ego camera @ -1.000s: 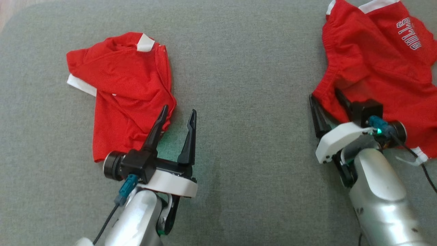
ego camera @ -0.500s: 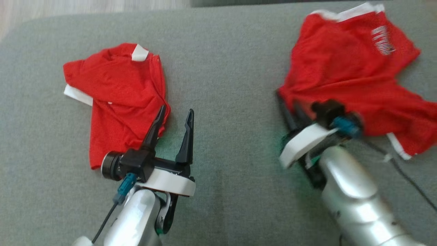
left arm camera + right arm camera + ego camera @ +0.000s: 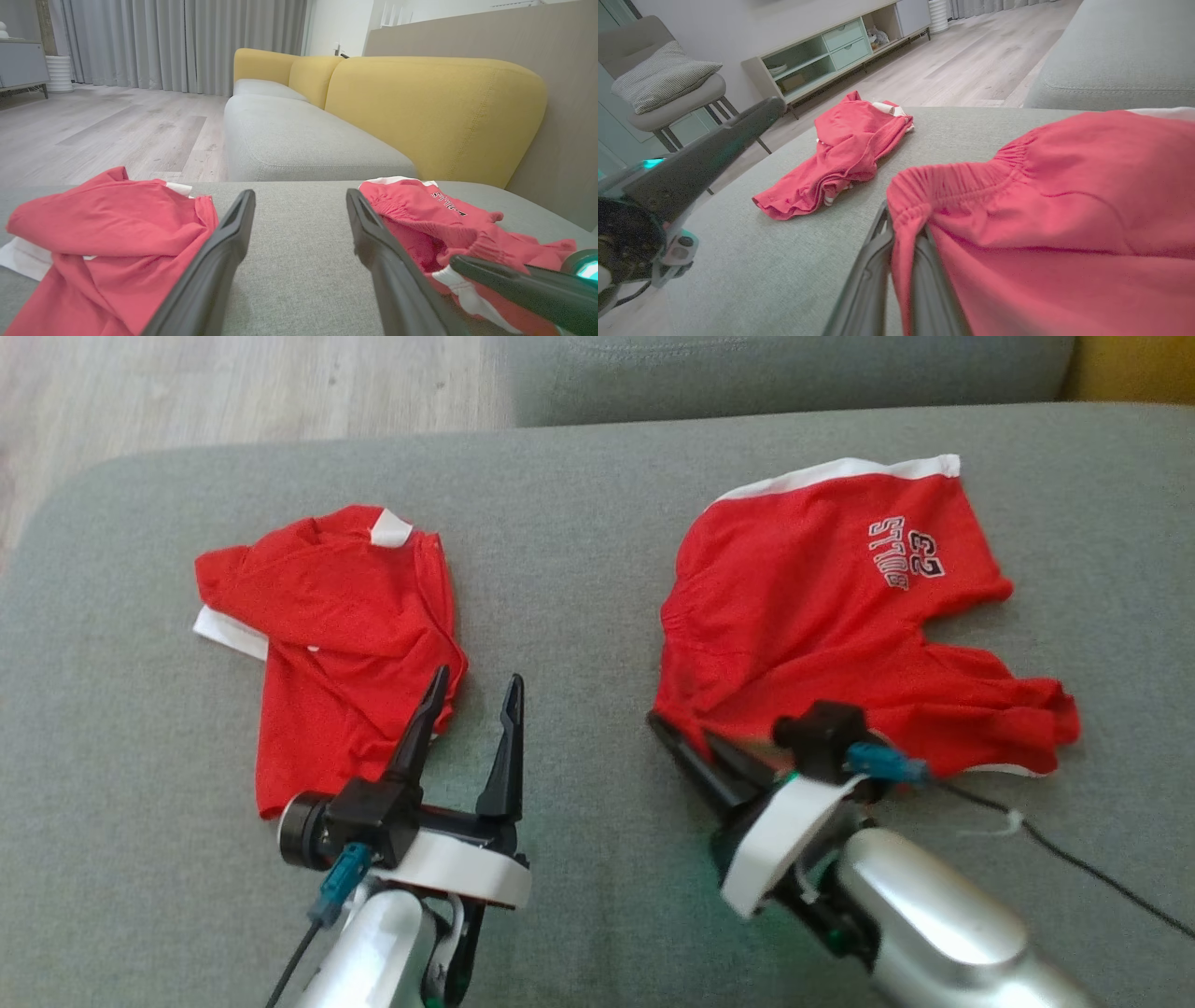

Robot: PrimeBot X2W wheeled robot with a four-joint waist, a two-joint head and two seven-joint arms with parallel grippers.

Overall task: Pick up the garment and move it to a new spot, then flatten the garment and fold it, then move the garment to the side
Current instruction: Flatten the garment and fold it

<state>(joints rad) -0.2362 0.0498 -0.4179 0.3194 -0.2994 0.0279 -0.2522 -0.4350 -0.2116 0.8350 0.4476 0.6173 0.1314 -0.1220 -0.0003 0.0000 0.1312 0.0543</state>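
Red shorts (image 3: 822, 625) rumpled on grey cushion (image 3: 579, 523), lettering facing up

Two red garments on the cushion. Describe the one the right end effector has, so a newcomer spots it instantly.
On the grey cushion, look to the robot's right half, where the right end effector pinches an elastic waistband edge. That is the red shorts, spread fairly flat. Unlike the crumpled red garment on the left, they carry white lettering.

A soft grey sofa seat (image 3: 597, 523) has big yellow back cushions (image 3: 434, 102) behind it. The floor (image 3: 117, 130) is pale wood. Long grey curtains (image 3: 187, 42) hang far off. A low cabinet (image 3: 831, 51) has green drawers. A checked pillow (image 3: 663, 79) lies on a chair (image 3: 686, 109).
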